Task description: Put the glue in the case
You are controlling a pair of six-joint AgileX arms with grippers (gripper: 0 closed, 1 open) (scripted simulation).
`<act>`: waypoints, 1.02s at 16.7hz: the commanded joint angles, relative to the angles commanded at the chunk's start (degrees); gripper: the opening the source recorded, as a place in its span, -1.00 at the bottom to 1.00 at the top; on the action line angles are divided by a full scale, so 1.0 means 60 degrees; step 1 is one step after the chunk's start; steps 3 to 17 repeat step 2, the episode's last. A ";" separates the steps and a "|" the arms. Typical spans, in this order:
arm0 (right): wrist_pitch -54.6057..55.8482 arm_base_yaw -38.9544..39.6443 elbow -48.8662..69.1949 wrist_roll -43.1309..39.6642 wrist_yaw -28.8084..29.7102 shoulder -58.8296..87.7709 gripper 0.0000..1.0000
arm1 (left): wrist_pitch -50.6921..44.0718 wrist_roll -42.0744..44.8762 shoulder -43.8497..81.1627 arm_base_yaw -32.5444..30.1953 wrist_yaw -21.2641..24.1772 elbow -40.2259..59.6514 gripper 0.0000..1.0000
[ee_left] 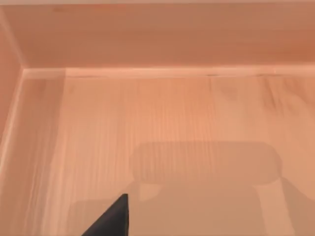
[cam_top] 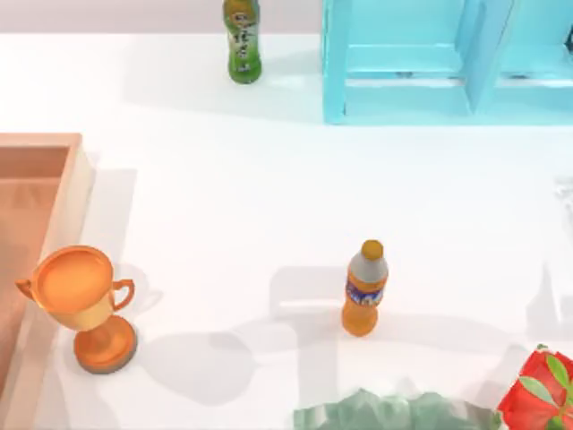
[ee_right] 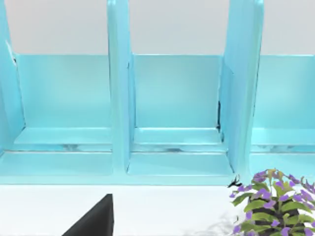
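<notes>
Light-blue case (cam_top: 394, 63) at the far edge of the table, right of centre, running off the right side of the top view. Box-like, open toward the near side, split by upright dividers into compartments, each with a low stepped floor and a plain back wall. Stands upright on the white tabletop. Seen head-on in the right wrist view as the same cyan case (ee_right: 172, 93), with three compartments side by side between thick dividers, the visible ones bare inside.
</notes>
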 joint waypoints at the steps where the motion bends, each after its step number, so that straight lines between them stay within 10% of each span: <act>1: 0.0000 0.0000 0.0000 0.0000 0.0000 0.0000 1.00 | 0.0000 0.0000 0.0000 0.0000 0.0000 0.0000 1.00; 17: 0.0000 0.0000 0.0000 0.0000 0.0000 0.0000 1.00 | 0.0000 0.0000 0.0000 0.0000 0.0000 0.0000 1.00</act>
